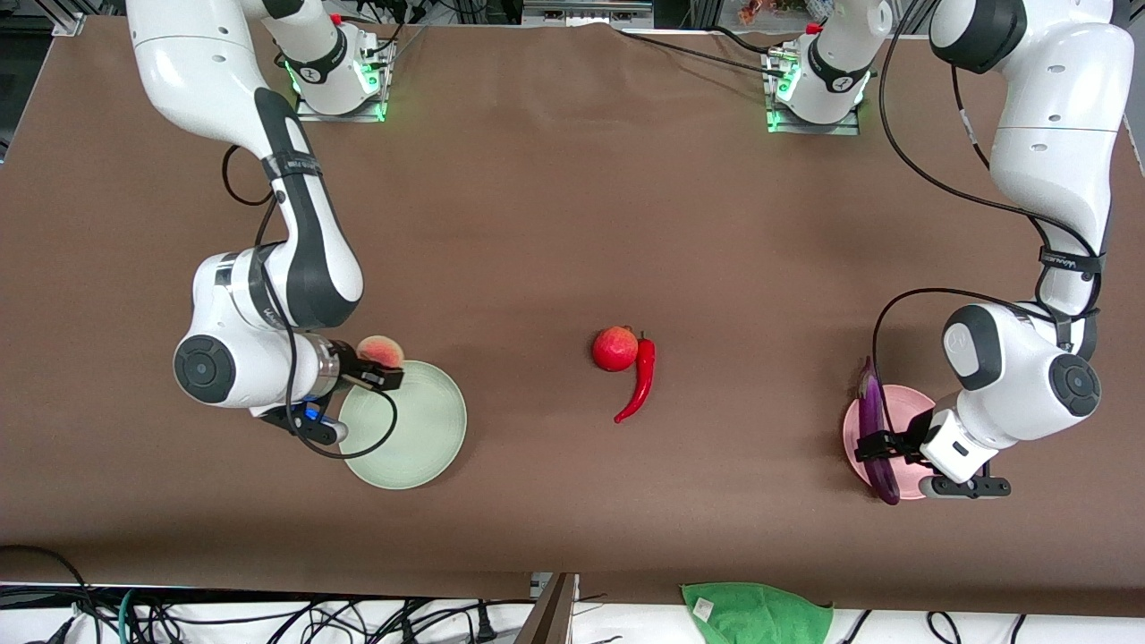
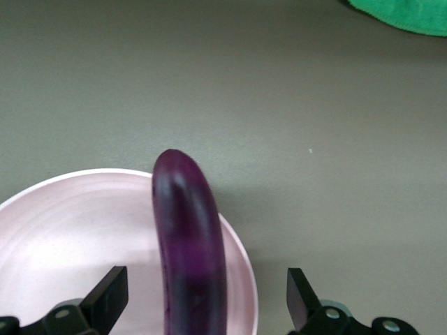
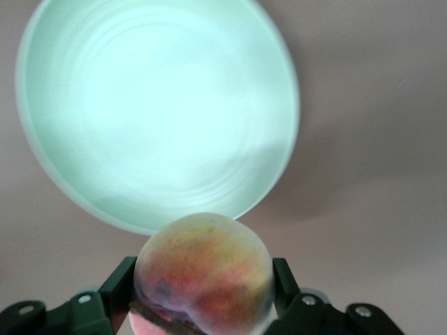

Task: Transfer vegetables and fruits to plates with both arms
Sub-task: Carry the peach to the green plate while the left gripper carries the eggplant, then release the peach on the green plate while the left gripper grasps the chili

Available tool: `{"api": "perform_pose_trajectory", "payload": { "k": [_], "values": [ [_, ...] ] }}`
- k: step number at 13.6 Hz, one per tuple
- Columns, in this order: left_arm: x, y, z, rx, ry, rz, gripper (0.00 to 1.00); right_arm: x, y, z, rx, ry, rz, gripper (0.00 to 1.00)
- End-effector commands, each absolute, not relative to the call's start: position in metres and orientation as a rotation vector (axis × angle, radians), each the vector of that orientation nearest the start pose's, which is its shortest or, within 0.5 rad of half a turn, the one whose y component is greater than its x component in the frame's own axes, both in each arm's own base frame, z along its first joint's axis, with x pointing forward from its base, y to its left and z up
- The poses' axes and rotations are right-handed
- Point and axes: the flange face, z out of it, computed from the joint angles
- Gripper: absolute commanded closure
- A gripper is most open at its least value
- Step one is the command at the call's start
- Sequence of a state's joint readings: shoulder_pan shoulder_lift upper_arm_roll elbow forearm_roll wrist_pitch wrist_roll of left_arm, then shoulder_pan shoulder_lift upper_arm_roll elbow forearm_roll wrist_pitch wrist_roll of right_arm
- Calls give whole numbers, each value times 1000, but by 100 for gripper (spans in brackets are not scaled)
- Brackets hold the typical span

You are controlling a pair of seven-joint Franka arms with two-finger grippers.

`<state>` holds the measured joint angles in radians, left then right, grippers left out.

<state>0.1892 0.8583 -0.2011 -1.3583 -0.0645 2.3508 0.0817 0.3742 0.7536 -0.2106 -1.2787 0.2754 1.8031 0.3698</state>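
Green cloth (image 1: 756, 613) sits closest to us, hanging at the table edge toward the left arm's end. Up from there we've got two plates on the brown table (image 1: 555, 197), one at each end.

At the left arm's end, the pink plate (image 1: 905, 411) carries the eggplant (image 1: 872, 420), lying along the plate with both ends poking past the rim. We see the left gripper (image 1: 881, 444) right over it, jaws spread wide, one finger on each side of the purple body and neither one pressing in. From the left wrist view the eggplant (image 2: 188, 251) runs straight between those parted fingers (image 2: 105, 296), resting on the pink plate (image 2: 70, 230) with its tip over the rim.

Over at the right arm's end, the right gripper (image 1: 380, 367) hangs over the rim of the green plate (image 1: 420, 438), at the edge farther from us. It's clamped tight on the peach (image 1: 382, 349), which is up in the air. The right wrist view gives us the peach (image 3: 202, 276) squeezed between the fingers (image 3: 115, 286), with the green plate (image 3: 160, 105) below.

Mid-table, well apart from both plates, we've got the red fruit (image 1: 614, 348) touching the chili (image 1: 639, 380), the chili trailing nearer to us.
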Motion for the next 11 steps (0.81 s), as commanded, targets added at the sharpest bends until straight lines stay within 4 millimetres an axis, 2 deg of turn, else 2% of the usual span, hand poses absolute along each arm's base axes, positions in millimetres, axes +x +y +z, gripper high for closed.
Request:
{"api": "perform_pose_trajectory", "payload": {
  "k": [1,3,6,7,8,9,10,11],
  "values": [
    [750,1,243,-3339,-94,-206,0,708,157,272,-3083,254,311,94],
    [747,-23,246,-3345,-223,-112,0,717,155,258,-3083,191,214,94],
    [744,-70,252,-3342,-412,-69,0,724,155,241,-3087,145,135,94],
    [742,-86,253,-3349,-412,-60,0,724,155,232,-3091,109,133,93],
    [740,-104,254,-3367,-398,-49,0,725,154,231,-3091,95,132,88],
    [737,-120,255,-3369,-380,-42,0,725,151,231,-3094,95,134,61],
    [733,-145,254,-3354,-342,-38,0,726,147,231,-3094,101,136,43],
    [726,-173,251,-3319,-328,-37,0,726,142,230,-3094,114,140,37]
  ]
}}
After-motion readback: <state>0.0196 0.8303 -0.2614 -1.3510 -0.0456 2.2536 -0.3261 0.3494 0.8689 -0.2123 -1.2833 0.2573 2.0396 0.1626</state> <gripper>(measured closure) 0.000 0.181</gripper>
